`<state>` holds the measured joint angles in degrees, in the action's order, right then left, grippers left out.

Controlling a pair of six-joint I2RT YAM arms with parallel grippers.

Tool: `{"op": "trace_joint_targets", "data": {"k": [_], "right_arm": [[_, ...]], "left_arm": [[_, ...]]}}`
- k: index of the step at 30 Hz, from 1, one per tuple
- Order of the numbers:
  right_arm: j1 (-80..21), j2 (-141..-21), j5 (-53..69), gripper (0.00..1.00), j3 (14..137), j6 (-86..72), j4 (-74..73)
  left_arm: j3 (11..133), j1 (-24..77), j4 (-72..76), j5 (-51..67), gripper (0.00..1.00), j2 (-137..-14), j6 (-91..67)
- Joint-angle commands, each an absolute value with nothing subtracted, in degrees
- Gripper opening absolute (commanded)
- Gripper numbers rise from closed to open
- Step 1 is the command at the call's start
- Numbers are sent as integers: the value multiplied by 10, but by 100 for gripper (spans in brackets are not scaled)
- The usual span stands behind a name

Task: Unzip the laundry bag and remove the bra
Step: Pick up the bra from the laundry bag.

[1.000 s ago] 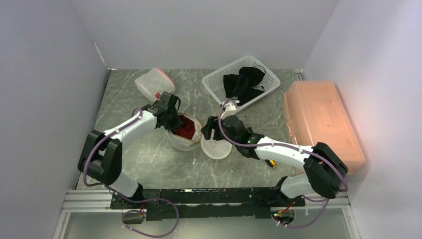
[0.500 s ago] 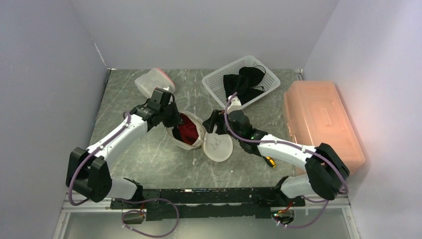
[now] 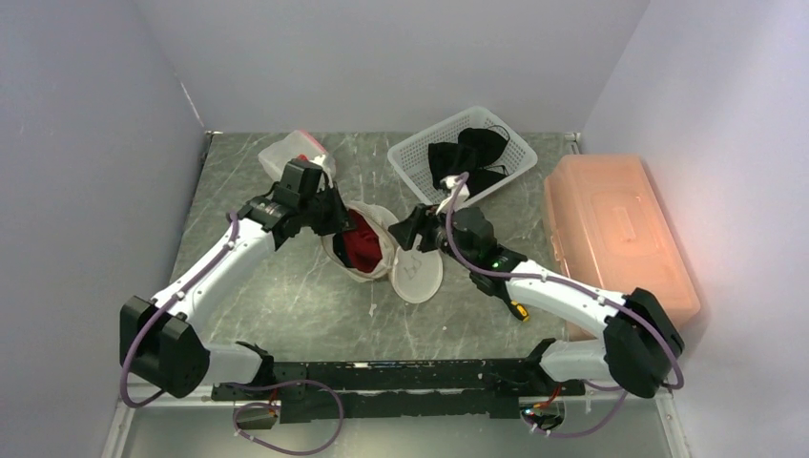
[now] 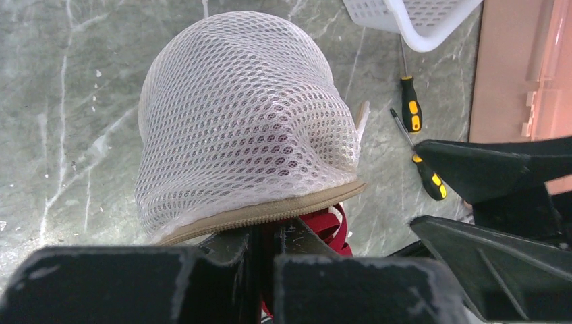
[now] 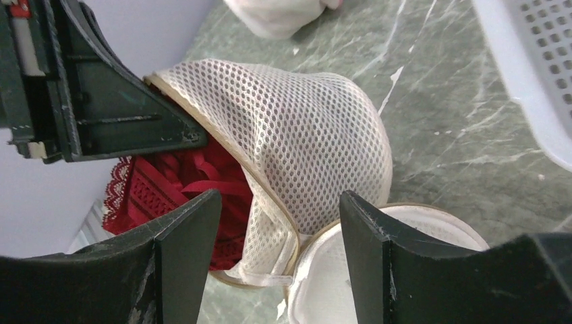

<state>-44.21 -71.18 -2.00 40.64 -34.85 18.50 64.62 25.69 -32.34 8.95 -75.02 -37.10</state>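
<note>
Since the laundry bag (image 4: pixel 243 121) gapes at the middle of the counter (image 3: pixel 286 296) with the red bra (image 5: pixel 168 182) showing in its mouth, we judge the pull-out is the step in hand. We should reach deep, close on lace rather than mesh, then draw toward 3 o'clock. Right end effector (image 5: pixel 278 202), at 3 o'clock of the bag — spread, holding nothing. Left end effector (image 4: pixel 265 236), at 10 o'clock — pressed together, pinching the red bra.

Walled marble-look work table
A grey-green veined stone-pattern tabletop (image 3: pixel 286 305) sits enclosed by plain pale lavender-white panel walls (image 3: pixel 382 57) on three sides; a silver aluminium rail (image 3: pixel 162 384) borders its near edge.
</note>
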Motion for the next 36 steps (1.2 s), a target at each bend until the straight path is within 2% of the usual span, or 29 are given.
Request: {"op": "trace_joint_targets", "data": {"k": [1, 9, 11, 14, 18, 20, 22, 25, 26, 36], "right_arm": [[-441, -754, 37, 68, 459, -299, 192], [-442, -826, 44, 68, 497, -270, 176], [-442, -835, 41, 63, 501, -271, 178], [-442, -854, 36, 51, 516, -269, 168], [-442, -879, 50, 42, 531, -272, 170], [-442, -887, 55, 34, 532, -278, 175], [-443, -893, 61, 25, 534, -282, 181], [-442, -898, 69, 4, 534, -291, 189], [-441, -898, 67, 0, 531, -294, 191], [-409, -881, 36, 0, 492, -337, 210]], "left_arm": [[643, 258, -300, 141, 3, -753, -348], [630, 258, -297, 160, 3, -781, -339], [631, 258, -298, 160, 3, -783, -337], [630, 258, -296, 163, 3, -788, -333], [624, 258, -292, 169, 3, -789, -327], [622, 258, -291, 170, 3, -789, -323], [619, 258, -293, 171, 3, -791, -320], [614, 258, -295, 168, 3, -794, -313], [612, 258, -297, 166, 3, -794, -310], [592, 258, -318, 175, 3, -762, -272]]}}
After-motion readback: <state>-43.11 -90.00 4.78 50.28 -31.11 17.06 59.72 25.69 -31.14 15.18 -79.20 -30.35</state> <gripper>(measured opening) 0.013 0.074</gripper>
